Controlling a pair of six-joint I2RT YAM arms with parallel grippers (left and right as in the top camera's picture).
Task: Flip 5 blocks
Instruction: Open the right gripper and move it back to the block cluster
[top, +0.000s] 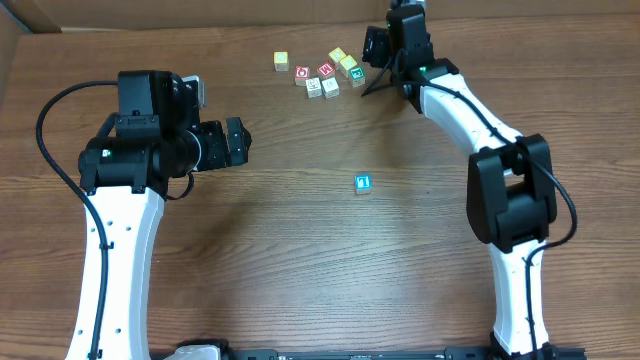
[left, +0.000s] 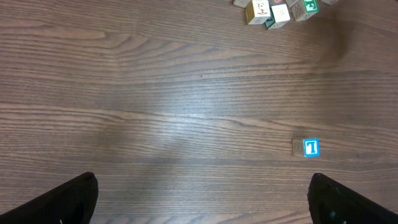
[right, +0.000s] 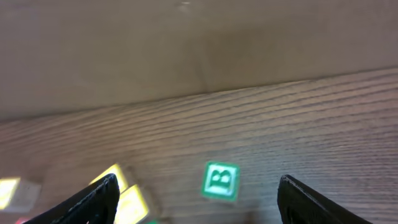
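Note:
A blue-printed block (top: 363, 183) lies alone at mid-table; in the left wrist view this blue block (left: 311, 147) shows a 1 and sits ahead and to the right of my open left gripper (left: 202, 202). In the overhead view the left gripper (top: 240, 140) hovers far left of it, holding nothing. The other blocks cluster at the back, among them two whitish ones (top: 314, 87) (top: 330, 86) and a green one (top: 356, 76). My right gripper (top: 372, 50) is open just right of the cluster. In the right wrist view a green block (right: 221, 180) lies between its spread fingers (right: 93, 199), untouched.
Yellow-faced cubes (top: 342, 60) (top: 281, 61) and red-faced cubes (top: 302, 74) (top: 325, 70) sit in the same cluster; two yellow cubes (right: 124, 190) lie beside the right gripper's left finger. A cardboard wall (right: 186, 50) stands right behind the cluster.

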